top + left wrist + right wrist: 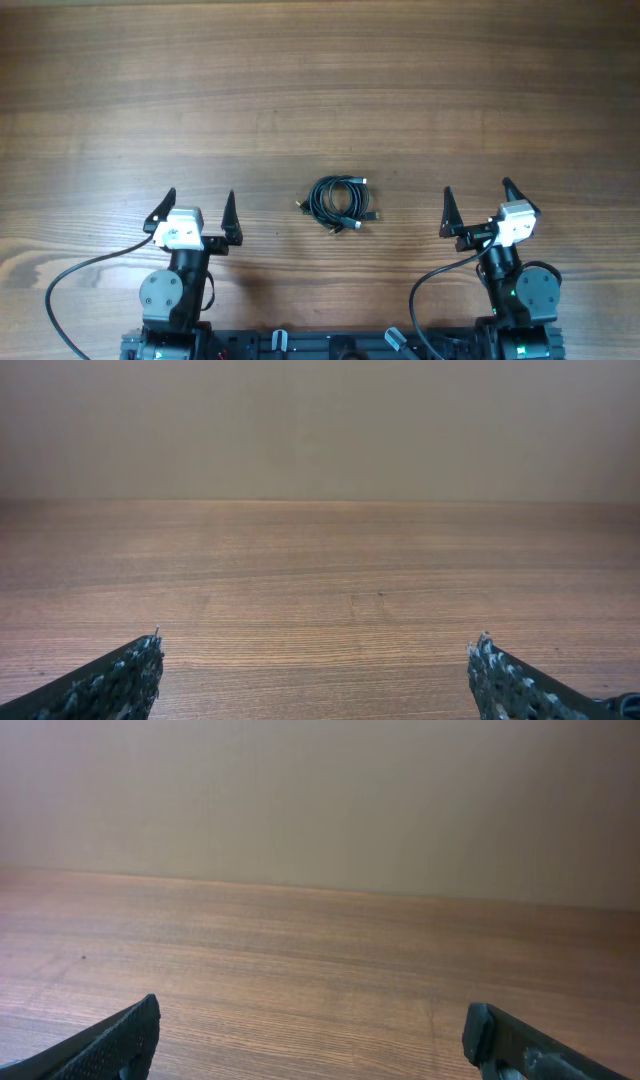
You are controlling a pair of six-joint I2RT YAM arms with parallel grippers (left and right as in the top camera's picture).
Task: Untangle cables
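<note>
The cables lie as one small tangled coil of thin black cords with metallic plug ends on the wooden table, between the two arms, seen whole only in the overhead view. My left gripper is open and empty, to the left of the coil. My right gripper is open and empty, to the right of the coil. In the left wrist view my left gripper shows only bare wood between its fingertips. In the right wrist view my right gripper shows the same. The cables just show in the bottom right corner of the left wrist view.
The wooden table stretches far and to both sides. Thicker black robot wires loop near the arm bases at the front edge. A plain beige wall stands beyond the table's far edge.
</note>
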